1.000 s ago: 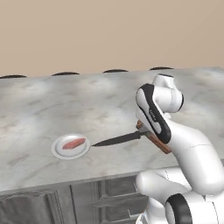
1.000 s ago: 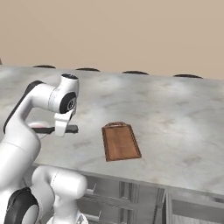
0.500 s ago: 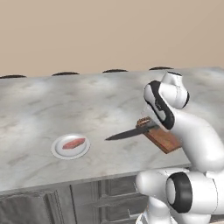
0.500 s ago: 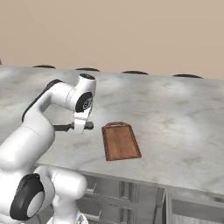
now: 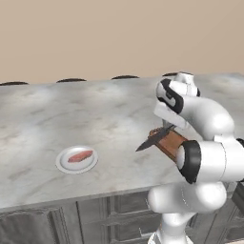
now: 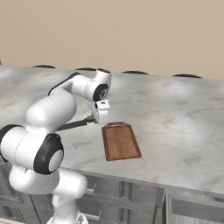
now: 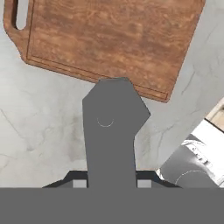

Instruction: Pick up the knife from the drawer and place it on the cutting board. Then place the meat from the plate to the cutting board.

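My gripper (image 5: 167, 127) is shut on the knife (image 5: 149, 141) and holds it level above the counter, its dark blade pointing left toward the plate. The same gripper (image 6: 99, 116) hangs just left of the cutting board (image 6: 120, 141), with the knife blade (image 6: 76, 125) reaching back over the counter. In the hand view the knife (image 7: 111, 131) rises between the fingertips and its end overlaps the near edge of the cutting board (image 7: 109, 39). The meat (image 5: 79, 156) lies on the white plate (image 5: 64, 164) at the left. The drawer is open at the lower right of the right base view.
The grey marble counter (image 5: 95, 119) runs wide to a beige wall. Dark grey cabinet fronts (image 5: 95, 219) sit under its front edge. Bare counter lies right of the cutting board (image 6: 183, 127).
The arm has swung right with the knife, away from the plate and up to the cutting board. The meat and the plate have stayed in place.
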### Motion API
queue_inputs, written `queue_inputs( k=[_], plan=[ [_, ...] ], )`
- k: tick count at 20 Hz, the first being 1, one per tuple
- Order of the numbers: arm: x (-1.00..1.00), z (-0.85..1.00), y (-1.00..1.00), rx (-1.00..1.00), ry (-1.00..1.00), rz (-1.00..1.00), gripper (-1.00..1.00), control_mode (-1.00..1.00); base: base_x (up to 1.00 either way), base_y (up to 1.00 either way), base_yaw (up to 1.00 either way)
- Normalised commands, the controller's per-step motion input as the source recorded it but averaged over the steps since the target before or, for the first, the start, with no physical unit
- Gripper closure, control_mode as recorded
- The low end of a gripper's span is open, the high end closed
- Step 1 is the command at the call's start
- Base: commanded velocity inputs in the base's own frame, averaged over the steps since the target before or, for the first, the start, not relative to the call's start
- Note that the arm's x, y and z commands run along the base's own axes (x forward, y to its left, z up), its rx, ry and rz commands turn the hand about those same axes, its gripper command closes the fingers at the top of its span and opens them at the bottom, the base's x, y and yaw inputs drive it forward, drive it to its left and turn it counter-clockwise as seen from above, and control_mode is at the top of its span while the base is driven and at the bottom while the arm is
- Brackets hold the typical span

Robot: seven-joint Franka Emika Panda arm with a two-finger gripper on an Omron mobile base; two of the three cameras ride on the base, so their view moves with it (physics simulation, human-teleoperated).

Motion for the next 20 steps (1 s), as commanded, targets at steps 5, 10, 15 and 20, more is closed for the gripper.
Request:
queue_inputs(
  k=[5, 10, 15, 20],
  plan=[
    [0.55, -0.14, -0.24, 0.00, 0.00, 0.37, 1.00, -1.00, 0.00, 0.00, 0.00],
    [0.31, -0.21, -0.36, 0.00, 0.00, 0.43, 1.00, -1.00, 0.00, 0.00, 0.00],
    [0.20, -0.30, -0.42, 0.00, 0.00, 0.53, 1.00, -1.00, 0.00, 0.00, 0.00],
    [0.27, -0.37, -0.33, 0.00, 0.00, 0.56, 1.00, -1.00, 0.00, 0.00, 0.00]
  ],
)
